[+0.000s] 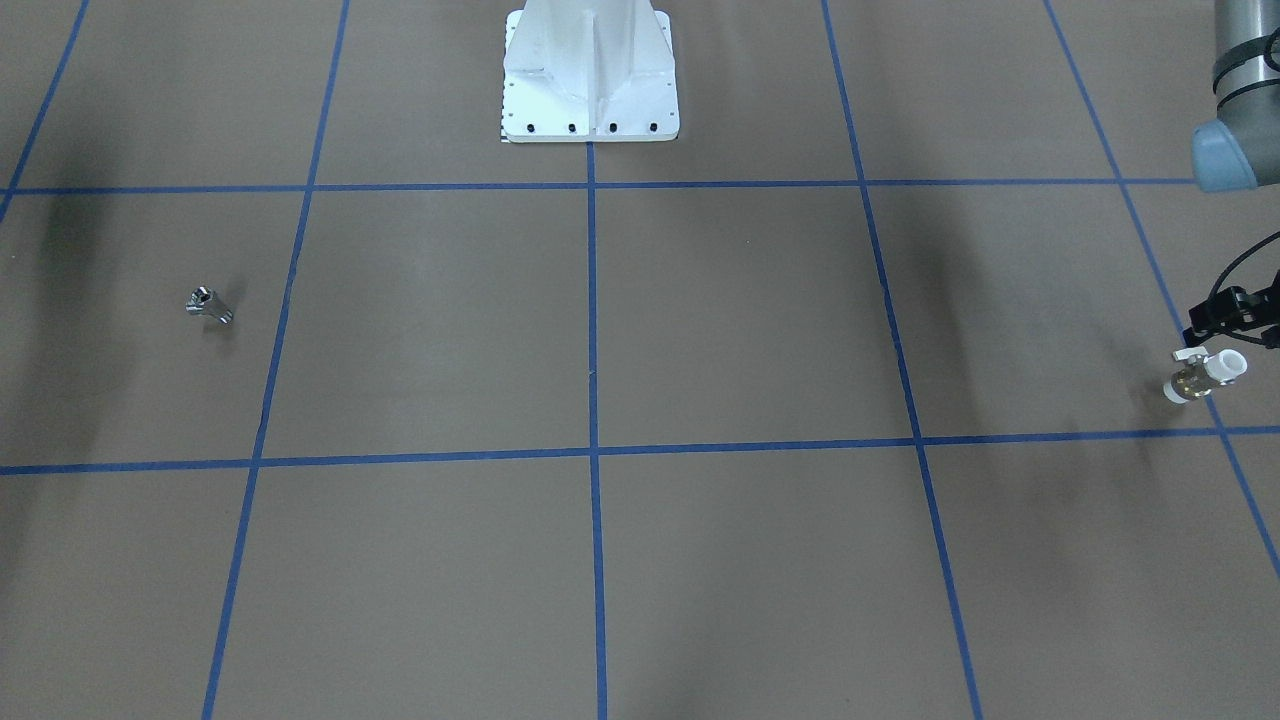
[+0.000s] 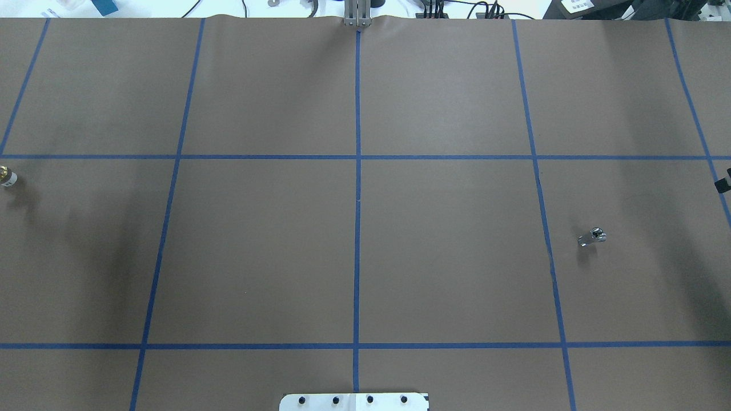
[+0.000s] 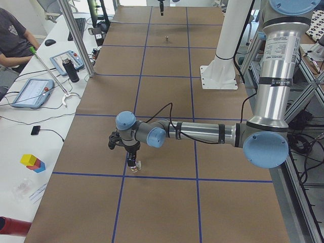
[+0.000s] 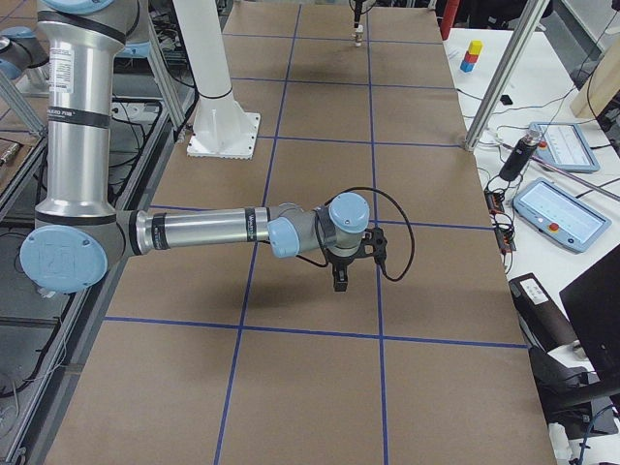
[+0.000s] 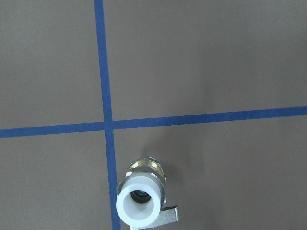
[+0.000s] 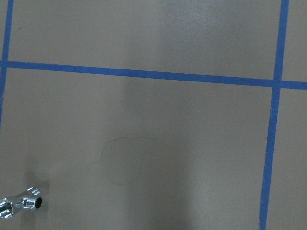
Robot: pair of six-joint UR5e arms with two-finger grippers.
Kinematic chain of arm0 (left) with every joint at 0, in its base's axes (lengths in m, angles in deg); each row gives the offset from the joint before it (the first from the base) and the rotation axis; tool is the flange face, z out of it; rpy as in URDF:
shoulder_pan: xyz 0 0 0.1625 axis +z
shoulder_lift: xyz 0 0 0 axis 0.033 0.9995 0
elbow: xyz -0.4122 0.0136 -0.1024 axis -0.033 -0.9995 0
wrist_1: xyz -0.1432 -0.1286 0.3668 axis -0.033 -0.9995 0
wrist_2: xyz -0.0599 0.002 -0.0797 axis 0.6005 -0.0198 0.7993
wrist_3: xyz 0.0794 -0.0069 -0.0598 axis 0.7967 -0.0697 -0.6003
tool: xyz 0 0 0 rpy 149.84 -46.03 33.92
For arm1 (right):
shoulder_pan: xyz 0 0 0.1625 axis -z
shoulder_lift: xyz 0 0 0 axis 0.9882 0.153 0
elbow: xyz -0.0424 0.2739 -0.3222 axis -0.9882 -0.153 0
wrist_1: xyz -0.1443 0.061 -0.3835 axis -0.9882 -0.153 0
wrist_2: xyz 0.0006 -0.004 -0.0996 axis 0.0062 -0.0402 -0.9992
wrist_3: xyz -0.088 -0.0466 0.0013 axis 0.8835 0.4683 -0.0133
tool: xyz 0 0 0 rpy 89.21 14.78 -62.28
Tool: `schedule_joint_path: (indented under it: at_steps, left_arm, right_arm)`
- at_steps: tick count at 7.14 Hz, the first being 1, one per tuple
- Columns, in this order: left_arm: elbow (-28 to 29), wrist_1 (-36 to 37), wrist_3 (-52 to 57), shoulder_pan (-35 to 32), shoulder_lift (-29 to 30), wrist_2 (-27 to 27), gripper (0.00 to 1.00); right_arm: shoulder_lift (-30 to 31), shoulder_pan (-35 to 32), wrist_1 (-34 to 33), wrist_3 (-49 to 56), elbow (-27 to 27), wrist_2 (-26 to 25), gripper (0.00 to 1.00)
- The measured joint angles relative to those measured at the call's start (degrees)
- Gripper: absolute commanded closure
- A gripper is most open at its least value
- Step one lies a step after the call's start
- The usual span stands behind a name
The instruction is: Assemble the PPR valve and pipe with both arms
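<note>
I'm seeing the overhead view's edge cutting the PPR valve [image 2: 7, 177] and the right wrist view's edge cutting the pipe [image 6: 19, 205]. The left tool [image 3: 132, 162] and right tool [image 4: 339, 283] are showing too small to read.

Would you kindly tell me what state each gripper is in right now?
Left gripper: cannot be told; close by the valve.
Right gripper: cannot be told; apart from the pipe.

I work in a robotics lab: my left arm [image 3: 202, 134] reaches over a brown table [image 2: 257, 257] gridded with blue tape [image 2: 357, 171]. Teach pendants [image 4: 560, 213] and a seated operator [image 3: 12, 40] line the bench past its far edge.
</note>
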Motion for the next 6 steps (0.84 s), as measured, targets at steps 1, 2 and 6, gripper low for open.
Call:
schedule_joint_path:
  at_steps: [1, 2, 6]
  left_arm:
    - [1.62, -0.41, 0.12, 0.09, 0.19, 0.08, 0.03]
    - [3.84, -1.46, 0.20, 0.12, 0.84, 0.16, 0.03]
    - [8.53, -6.55, 0.22, 0.14, 2.71, 0.30, 0.19]
  right_arm:
    - [-0.01, 0.20, 0.01, -0.01, -0.11, -0.15, 0.00]
    - [-0.03, 0.27, 0.03, -0.03, -0.03, -0.16, 0.00]
    - [-0.23, 0.31, 0.10, -1.51, 0.55, -0.20, 0.00]
